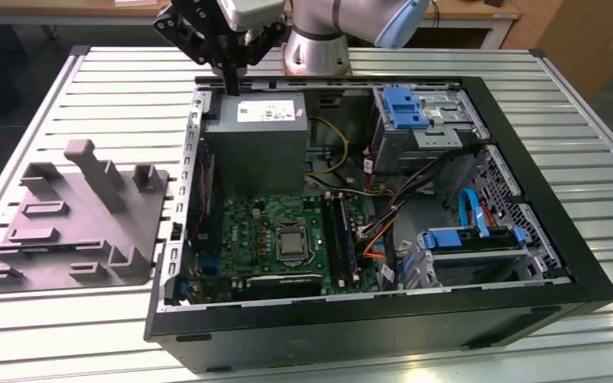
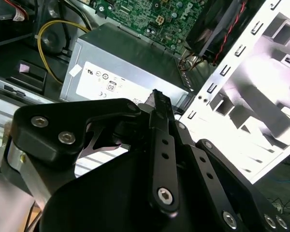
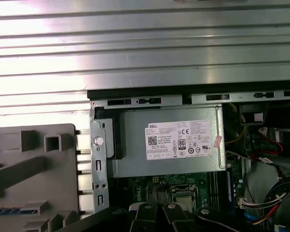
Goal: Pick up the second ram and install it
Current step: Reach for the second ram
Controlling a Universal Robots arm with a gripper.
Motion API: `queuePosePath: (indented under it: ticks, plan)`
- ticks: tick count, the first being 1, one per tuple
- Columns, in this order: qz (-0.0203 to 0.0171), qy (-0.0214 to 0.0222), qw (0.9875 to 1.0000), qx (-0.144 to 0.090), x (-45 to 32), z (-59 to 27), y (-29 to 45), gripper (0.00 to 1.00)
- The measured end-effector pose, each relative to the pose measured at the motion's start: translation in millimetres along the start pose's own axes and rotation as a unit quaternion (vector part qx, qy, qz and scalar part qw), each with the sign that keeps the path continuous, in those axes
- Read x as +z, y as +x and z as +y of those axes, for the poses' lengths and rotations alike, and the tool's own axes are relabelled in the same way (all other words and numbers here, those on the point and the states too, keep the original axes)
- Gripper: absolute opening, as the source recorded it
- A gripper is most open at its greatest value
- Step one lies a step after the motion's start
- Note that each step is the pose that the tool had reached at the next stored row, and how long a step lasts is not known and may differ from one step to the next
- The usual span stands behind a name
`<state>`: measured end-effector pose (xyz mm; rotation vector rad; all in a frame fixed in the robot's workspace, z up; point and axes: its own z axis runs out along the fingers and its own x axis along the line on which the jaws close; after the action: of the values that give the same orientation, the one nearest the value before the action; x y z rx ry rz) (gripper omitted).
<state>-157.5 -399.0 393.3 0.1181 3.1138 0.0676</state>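
On the tray [image 3: 63, 191], the second ram [image 3: 14, 211] points toward the case [image 3: 135, 102].

My arm [image 1: 319, 40] stands upright at the top of the exterior view. Its pale grey wrist joint [image 1: 397, 20], capped in blue, bends over toward the exterior view's right. To its left my gripper [image 1: 232, 81] hangs pointing straight down. Its black linkage bars [image 1: 195, 32] are drawn in to a narrow V so that the fingertips meet. In the second wrist view my fingers [image 2: 163, 145] lie close against each other, seen edge on. In the first wrist view my bolted knuckles [image 3: 150, 212] sit side by side.
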Motion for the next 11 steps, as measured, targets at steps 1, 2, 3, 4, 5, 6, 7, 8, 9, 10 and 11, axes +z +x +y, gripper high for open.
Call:
queuePosePath:
  ticks: [1,2,3,4,5,6,7,8,9,10,11]
  plan:
    - [0.0000,0.0000,1.0000,0.000,0.0,-0.1,1.0,0.10]
    - [0.0000,0.0000,1.0000,0.000,0.0,-0.2,2.1,0.10]
    - [0.0000,0.0000,1.0000,0.000,0.0,-0.2,3.3,0.10]
    - [0.0000,0.0000,1.0000,0.000,-0.1,-0.4,4.6,0.10]
    - [0.0000,0.0000,1.0000,0.000,-0.1,-0.5,6.2,0.10]
    - [0.0000,0.0000,1.0000,0.000,-0.2,-0.6,8.1,0.10]
    - [0.0000,0.0000,1.0000,0.000,-0.2,-0.8,10.1,0.10]
    - [0.0000,0.0000,1.0000,0.000,-0.2,-0.9,12.4,0.10]
    - [0.0000,0.0000,1.0000,0.000,-0.3,-1.1,14.6,0.10]
    - [0.0000,0.0000,1.0000,0.000,-0.4,-1.3,16.8,0.10]
    - [0.0000,0.0000,1.0000,0.000,-0.4,-1.4,19.0,0.10]
